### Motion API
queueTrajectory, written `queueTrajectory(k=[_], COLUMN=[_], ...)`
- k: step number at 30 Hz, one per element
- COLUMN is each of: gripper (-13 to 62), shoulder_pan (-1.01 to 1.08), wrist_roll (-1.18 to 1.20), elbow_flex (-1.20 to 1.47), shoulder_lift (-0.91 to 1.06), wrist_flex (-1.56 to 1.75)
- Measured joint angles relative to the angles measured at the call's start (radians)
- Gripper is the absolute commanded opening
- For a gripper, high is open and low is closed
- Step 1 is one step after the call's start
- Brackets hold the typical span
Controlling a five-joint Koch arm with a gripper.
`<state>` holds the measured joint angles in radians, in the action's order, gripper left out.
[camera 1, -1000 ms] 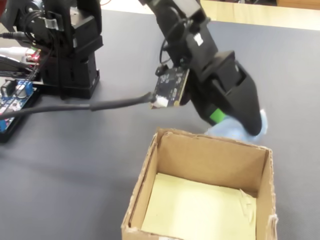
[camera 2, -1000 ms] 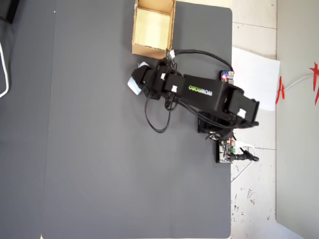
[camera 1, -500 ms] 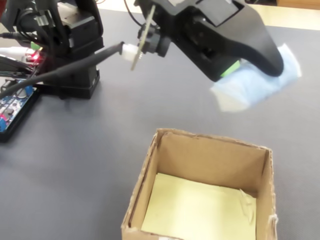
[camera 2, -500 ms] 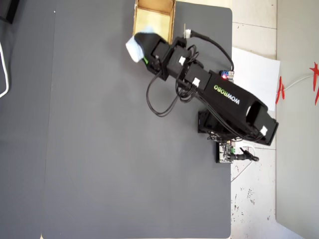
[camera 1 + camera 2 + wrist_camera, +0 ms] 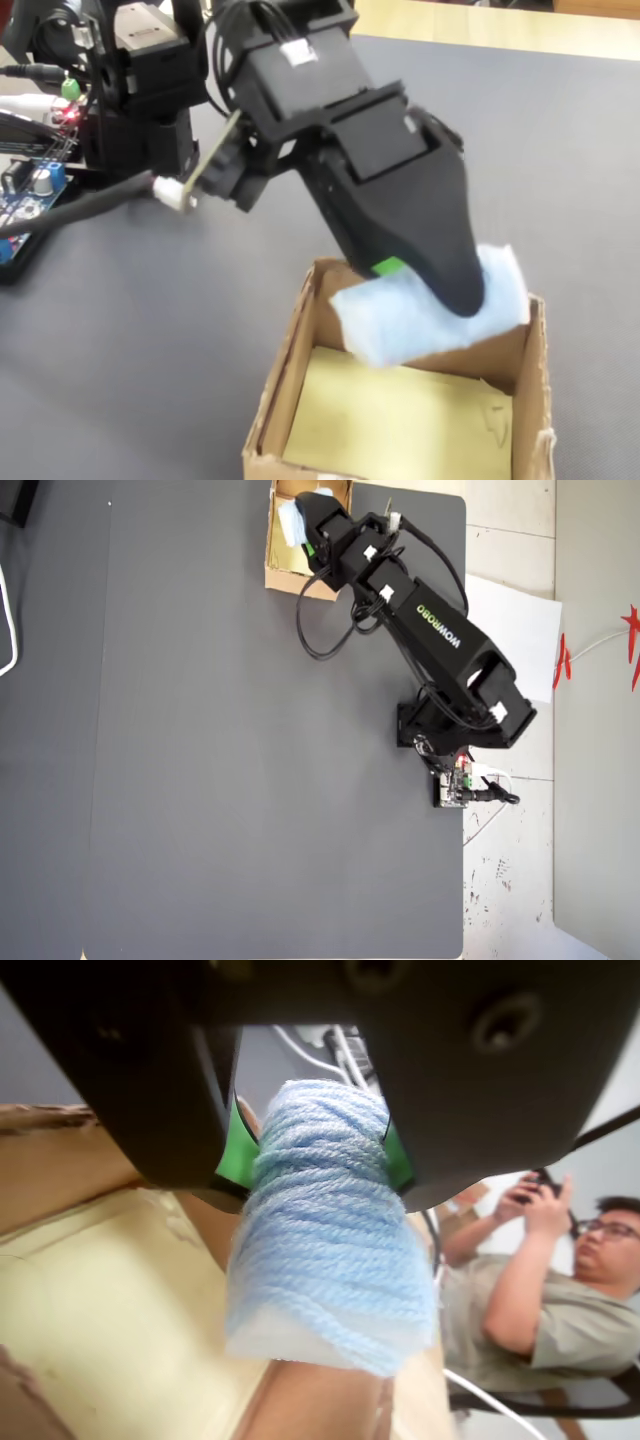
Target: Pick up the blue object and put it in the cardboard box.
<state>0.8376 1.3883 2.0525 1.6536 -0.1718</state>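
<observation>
A dark grey mat (image 5: 250, 780) is covering the table, with pale tiled floor (image 5: 510, 880) and a white paper sheet (image 5: 515, 630) showing past its right edge in the overhead view. In the wrist view a seated man (image 5: 540, 1290) in glasses is holding up a phone (image 5: 540, 1182). The cardboard box (image 5: 280, 370) is sitting open at the mat's top edge, its yellowish floor (image 5: 400, 425) lying bare. The gripper (image 5: 455, 295) is clamping the blue object (image 5: 400, 315), a pale woolly bundle, between its green-padded jaws, and is holding it in the air over the box opening, just above the far wall.
</observation>
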Motion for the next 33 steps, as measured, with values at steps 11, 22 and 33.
queueTrajectory(k=[11,22,33], gripper=[30.1,30.8,30.8], shoulder_pan=[-0.002,-0.091,-0.387], wrist_roll=[0.000,0.015,0.084], elbow_flex=[0.023,0.158,0.537], shoulder_lift=[-0.002,0.118,0.445], wrist_flex=[-0.006,0.103,0.313])
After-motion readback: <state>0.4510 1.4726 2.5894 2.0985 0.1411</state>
